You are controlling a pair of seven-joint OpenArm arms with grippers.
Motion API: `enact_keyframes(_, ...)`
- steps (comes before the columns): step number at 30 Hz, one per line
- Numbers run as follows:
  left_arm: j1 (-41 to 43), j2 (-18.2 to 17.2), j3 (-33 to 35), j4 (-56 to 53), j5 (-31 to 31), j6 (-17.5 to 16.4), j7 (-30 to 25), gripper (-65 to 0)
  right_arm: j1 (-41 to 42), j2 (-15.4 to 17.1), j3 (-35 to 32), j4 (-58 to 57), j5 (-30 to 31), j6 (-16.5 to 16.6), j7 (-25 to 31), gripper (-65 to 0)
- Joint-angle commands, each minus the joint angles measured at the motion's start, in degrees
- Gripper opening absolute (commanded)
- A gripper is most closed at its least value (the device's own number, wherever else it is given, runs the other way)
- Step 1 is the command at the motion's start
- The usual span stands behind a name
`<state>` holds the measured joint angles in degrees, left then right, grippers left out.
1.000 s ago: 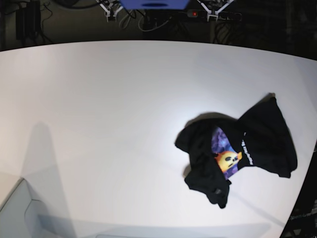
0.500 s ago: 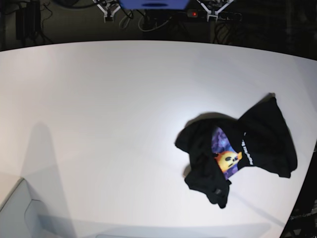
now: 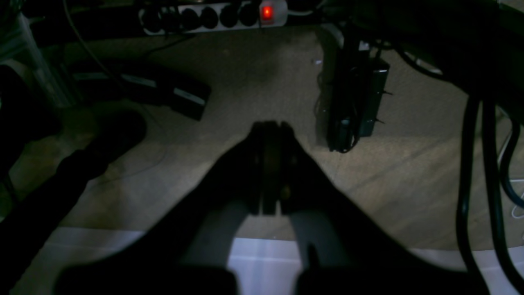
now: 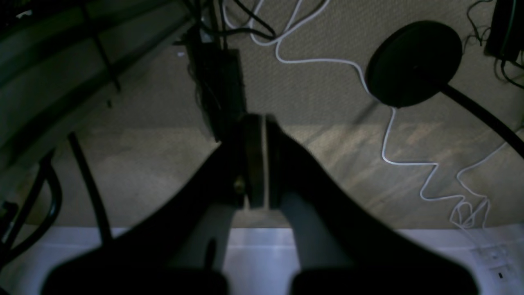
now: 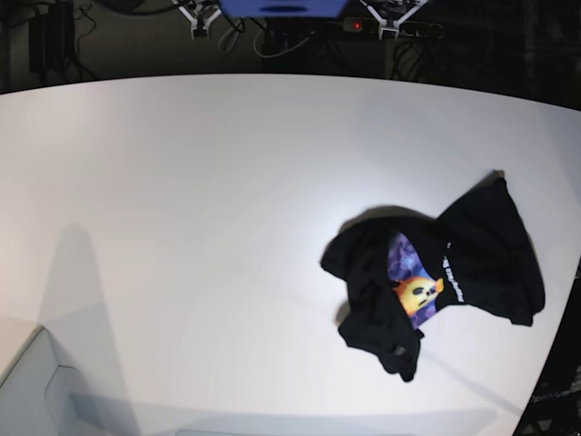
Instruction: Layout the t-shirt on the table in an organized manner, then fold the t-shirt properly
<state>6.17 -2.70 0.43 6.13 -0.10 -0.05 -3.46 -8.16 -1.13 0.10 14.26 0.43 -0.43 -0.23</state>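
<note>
White table [image 5: 182, 182] — crumpled black t-shirt [image 5: 472, 245] near right edge, untouched

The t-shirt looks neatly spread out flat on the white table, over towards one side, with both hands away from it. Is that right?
Not quite. In the base view the t-shirt lies crumpled in a heap, not spread flat. It is indeed on the white table, towards one side, with neither hand near it.

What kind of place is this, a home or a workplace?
Probably a robotics lab or workshop. A crumpled t-shirt lies on a large white table, and beyond its edge are a power strip and loose cables on a carpeted floor.
</note>
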Motion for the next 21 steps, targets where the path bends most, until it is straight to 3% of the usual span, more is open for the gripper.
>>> enact_keyframes(1, 0.2, 0.0, 0.0, 0.2, 0.1, 0.3, -0.2, -64.8, -0.3, -0.1, -0.1, 0.2, 0.3, 0.6, 0.2, -65.0)
enact_keyframes(7, 1.9, -0.7, -0.3, 0.3, -0.3, 0.0, -0.4, -64.9, -2.4, 1.0, 0.0, 1.1, 0.3, 0.6, 0.3, -65.0)
enact_keyframes(11, 6.0, -2.6, -0.4, 5.5, -0.3, -0.1, -0.2, -64.9, -8.5, 2.4, 0.0, 9.4, 0.3, 0.6, 0.3, -65.0)
enact_keyframes(21, 27.5, -7.7, -0.4, 41.4, -0.5, 0.0, -0.2, -64.9, -28.5, 6.4, 0.3, 41.4, 0.3, 0.6, -0.3, -65.0)
